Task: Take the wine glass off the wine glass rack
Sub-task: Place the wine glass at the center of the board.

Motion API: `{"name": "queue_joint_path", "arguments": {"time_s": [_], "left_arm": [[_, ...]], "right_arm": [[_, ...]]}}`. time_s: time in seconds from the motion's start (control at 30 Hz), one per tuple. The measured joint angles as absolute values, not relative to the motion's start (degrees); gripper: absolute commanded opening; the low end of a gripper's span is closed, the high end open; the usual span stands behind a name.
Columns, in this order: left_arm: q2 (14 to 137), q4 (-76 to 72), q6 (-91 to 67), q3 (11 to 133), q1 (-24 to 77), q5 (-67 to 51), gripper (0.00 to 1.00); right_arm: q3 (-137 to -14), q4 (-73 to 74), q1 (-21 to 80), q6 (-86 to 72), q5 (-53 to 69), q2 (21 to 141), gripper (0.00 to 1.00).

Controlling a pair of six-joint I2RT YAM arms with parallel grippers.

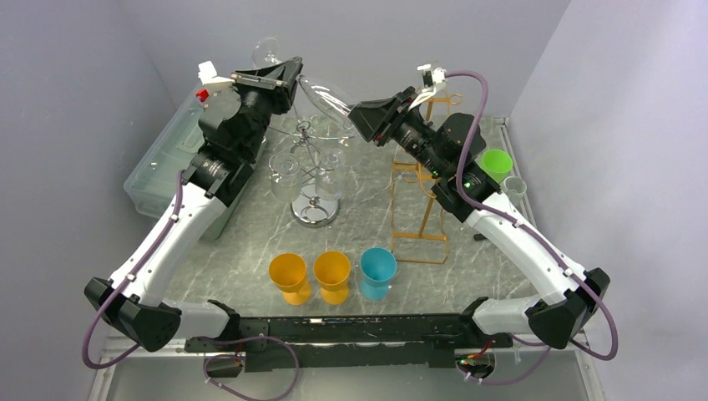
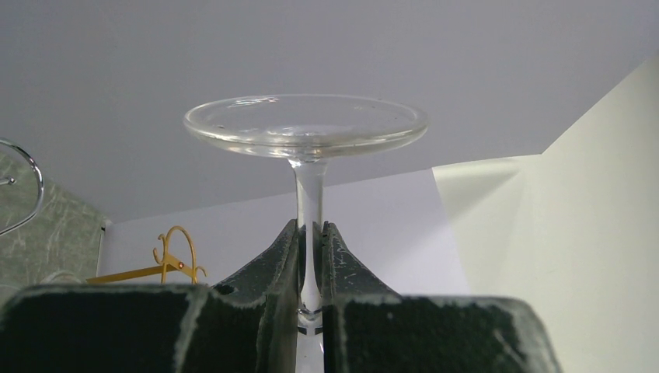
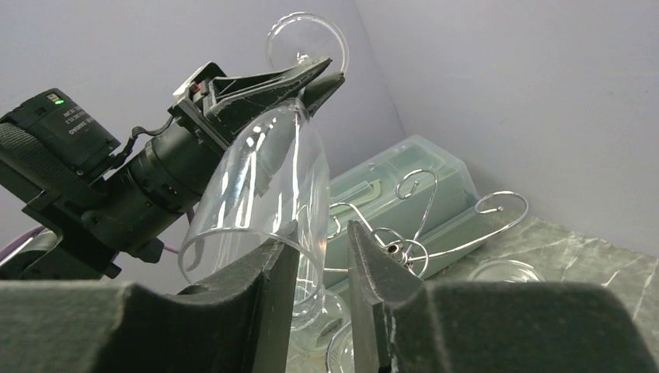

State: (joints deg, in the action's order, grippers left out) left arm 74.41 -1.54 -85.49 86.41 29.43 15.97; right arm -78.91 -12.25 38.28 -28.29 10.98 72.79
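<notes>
The clear wine glass (image 1: 326, 96) is held tilted in the air above the chrome wine glass rack (image 1: 316, 209). My left gripper (image 1: 294, 71) is shut on its stem. In the left wrist view the stem (image 2: 308, 210) runs up between the pads to the round foot (image 2: 305, 124). My right gripper (image 1: 357, 117) is at the bowl's mouth. In the right wrist view the bowl (image 3: 264, 179) leans toward the camera and its rim wall passes between the fingers (image 3: 272, 264), with a gap left. The rack's wire hooks (image 3: 435, 233) lie behind.
Other glasses (image 1: 285, 171) hang on the rack. A gold wire stand (image 1: 422, 200) is to its right, with a green cup (image 1: 496, 163) beyond. Two orange cups (image 1: 289, 274) and a blue cup (image 1: 377, 269) stand in front. A clear bin (image 1: 163, 163) lies left.
</notes>
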Motion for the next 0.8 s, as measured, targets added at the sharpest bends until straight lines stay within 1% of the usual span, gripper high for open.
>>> {"name": "queue_joint_path", "arguments": {"time_s": [0.07,0.17,0.3,0.37,0.43,0.53,0.6,0.67,0.8], "left_arm": [[74.41,-1.63,-86.13,86.06,29.39,15.97,0.0],[74.41,-2.0,-86.54,85.6,29.39,15.94,0.0],[74.39,-2.76,-87.2,85.06,29.39,15.92,0.0],[74.35,-2.85,-87.2,84.84,29.39,15.92,0.0],[74.32,-2.85,-87.33,84.58,29.36,15.94,0.05],[74.28,-2.81,-87.15,84.55,29.32,15.9,0.21],[74.08,-2.7,-86.46,84.55,29.28,15.75,0.35],[73.93,-2.31,-85.21,84.55,29.3,14.55,0.54],[73.52,-2.2,-82.37,84.05,29.65,11.75,0.72]], "right_arm": [[-78.91,-12.45,38.33,-28.84,10.9,73.34,0.25],[-78.91,-12.64,38.35,-29.67,10.55,73.6,0.17],[-78.91,-13.08,38.35,-30.24,9.32,73.65,0.0],[-78.91,-13.17,38.35,-30.57,8.71,73.82,0.0],[-78.91,-13.1,38.35,-30.74,8.03,73.91,0.0],[-78.91,-13.02,38.59,-30.98,7.31,73.91,0.0],[-78.91,-13.02,38.85,-31.16,6.74,73.91,0.0],[-78.91,-13.06,39.07,-31.29,5.91,73.91,0.0],[-78.91,-12.97,39.09,-31.38,4.05,73.87,0.0]]}}
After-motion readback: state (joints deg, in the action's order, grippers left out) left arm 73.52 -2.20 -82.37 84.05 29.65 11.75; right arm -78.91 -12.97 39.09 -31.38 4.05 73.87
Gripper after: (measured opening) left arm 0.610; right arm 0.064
